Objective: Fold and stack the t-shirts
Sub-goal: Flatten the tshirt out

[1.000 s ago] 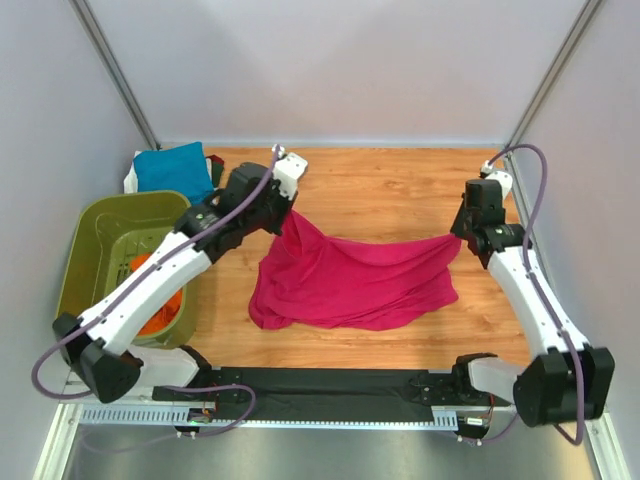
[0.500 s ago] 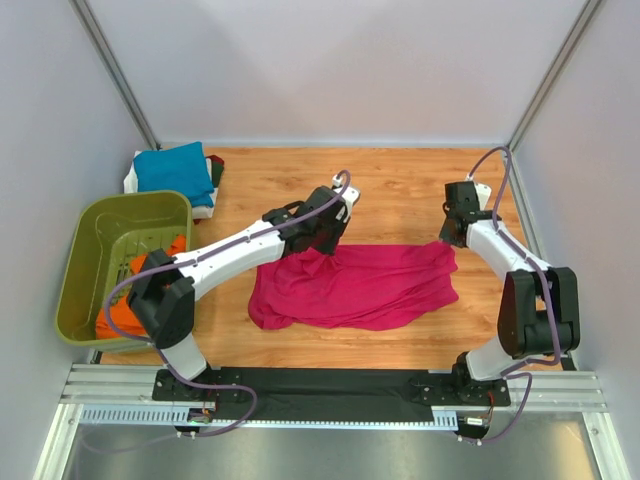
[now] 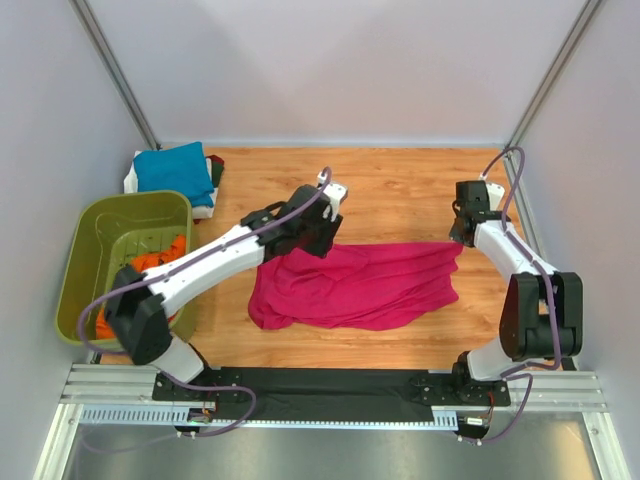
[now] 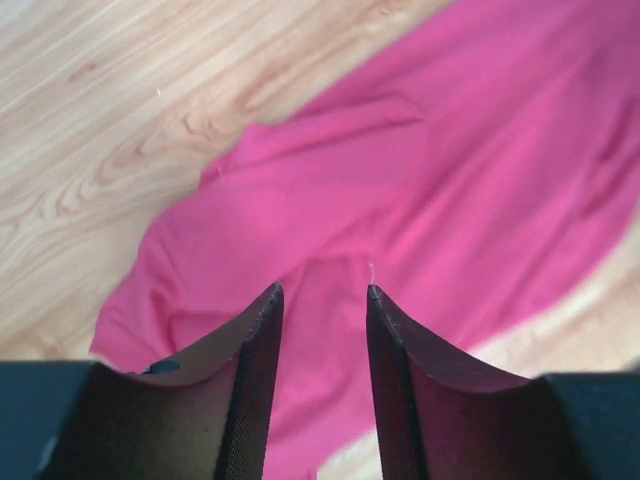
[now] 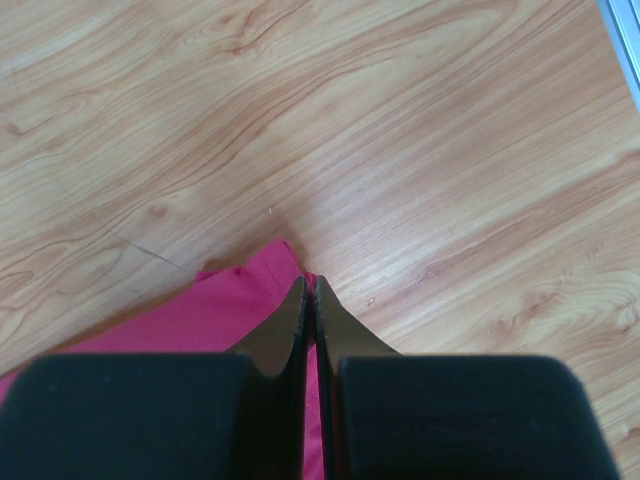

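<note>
Presently, the magenta t-shirt [image 3: 360, 285] is found spread, rumpled, across the middle of the wooden table [image 3: 400, 190]. The left gripper [image 4: 323, 290] is held above it, jaws parted and empty. The right gripper [image 5: 309, 282] is pressed together on its far right corner.

Bright, even overhead light; soft shadows fall on the bench [image 3: 400, 190]. Wrist views: near foreground slightly blurred.

Top: high, near side, looking down, whole table [image 3: 400, 190]
L wrist: close, facing down onto pink shirt [image 4: 450, 200]
R wrist: close, facing down, pink shirt corner + wood
Shared: pink shirt, all 3
</note>
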Controlling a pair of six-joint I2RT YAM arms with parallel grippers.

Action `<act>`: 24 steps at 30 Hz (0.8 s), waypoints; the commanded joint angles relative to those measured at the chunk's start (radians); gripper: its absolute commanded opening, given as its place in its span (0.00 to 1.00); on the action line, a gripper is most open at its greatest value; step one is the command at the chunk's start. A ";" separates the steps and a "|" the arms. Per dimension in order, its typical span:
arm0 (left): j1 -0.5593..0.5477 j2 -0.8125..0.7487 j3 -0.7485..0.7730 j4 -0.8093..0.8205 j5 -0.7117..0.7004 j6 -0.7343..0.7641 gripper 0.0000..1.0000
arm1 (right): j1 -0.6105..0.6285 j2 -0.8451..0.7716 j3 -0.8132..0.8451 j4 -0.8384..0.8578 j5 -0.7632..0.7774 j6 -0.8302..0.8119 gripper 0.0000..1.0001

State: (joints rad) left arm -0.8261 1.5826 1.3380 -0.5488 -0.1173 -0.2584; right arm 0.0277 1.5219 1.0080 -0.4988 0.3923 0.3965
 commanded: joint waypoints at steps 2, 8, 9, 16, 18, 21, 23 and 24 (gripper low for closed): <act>-0.002 -0.304 -0.155 0.055 0.100 0.010 0.50 | -0.006 -0.081 0.011 0.025 0.019 0.007 0.00; 0.126 -0.282 -0.193 -0.066 -0.148 -0.213 0.83 | -0.006 -0.118 -0.032 0.019 -0.007 0.019 0.00; 0.172 -0.245 -0.166 -0.101 -0.066 -0.257 0.81 | -0.006 -0.121 -0.037 0.019 -0.012 0.022 0.00; 0.254 -0.069 -0.096 -0.031 -0.024 -0.444 0.71 | -0.005 -0.120 -0.052 0.020 -0.010 0.016 0.00; 0.254 -0.007 -0.065 -0.060 -0.074 -0.499 0.73 | -0.005 -0.112 -0.048 0.022 -0.015 0.019 0.00; 0.254 0.045 -0.053 -0.062 -0.084 -0.588 0.76 | -0.006 -0.103 -0.049 0.034 -0.023 0.024 0.00; 0.254 0.072 -0.069 -0.062 -0.103 -0.662 0.77 | -0.006 -0.091 -0.045 0.039 -0.032 0.022 0.00; 0.254 0.080 -0.077 -0.063 -0.110 -0.688 0.78 | -0.006 -0.085 -0.043 0.040 -0.032 0.022 0.00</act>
State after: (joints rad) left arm -0.5716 1.6413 1.2415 -0.6106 -0.1825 -0.7956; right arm 0.0246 1.4223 0.9581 -0.4965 0.3618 0.4007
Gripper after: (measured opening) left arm 0.772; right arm 0.011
